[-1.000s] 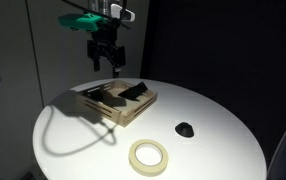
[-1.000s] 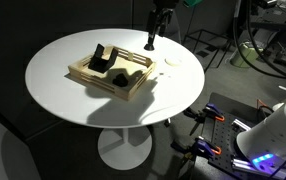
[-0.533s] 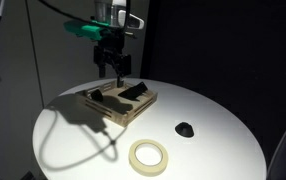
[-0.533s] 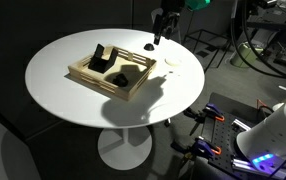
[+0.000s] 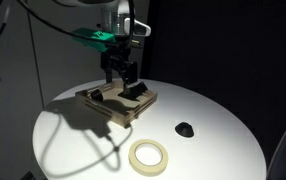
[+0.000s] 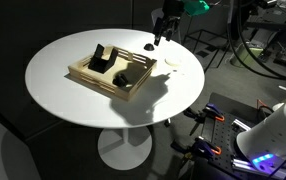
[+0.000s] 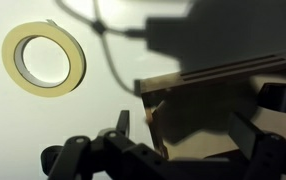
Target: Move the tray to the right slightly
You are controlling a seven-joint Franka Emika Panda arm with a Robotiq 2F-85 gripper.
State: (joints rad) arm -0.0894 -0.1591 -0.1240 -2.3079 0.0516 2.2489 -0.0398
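my gripper, jaws apart and empty, has drifted over the tray's near corner; the tray has barely shifted.

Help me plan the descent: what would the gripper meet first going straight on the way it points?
Probably the tray: the gripper points down above it, and the wrist view shows its wooden corner between the fingers. Where exactly is unclear.

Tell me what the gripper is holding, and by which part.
Nothing. The gripper hovers above the tray near its edge, jaws open and empty.
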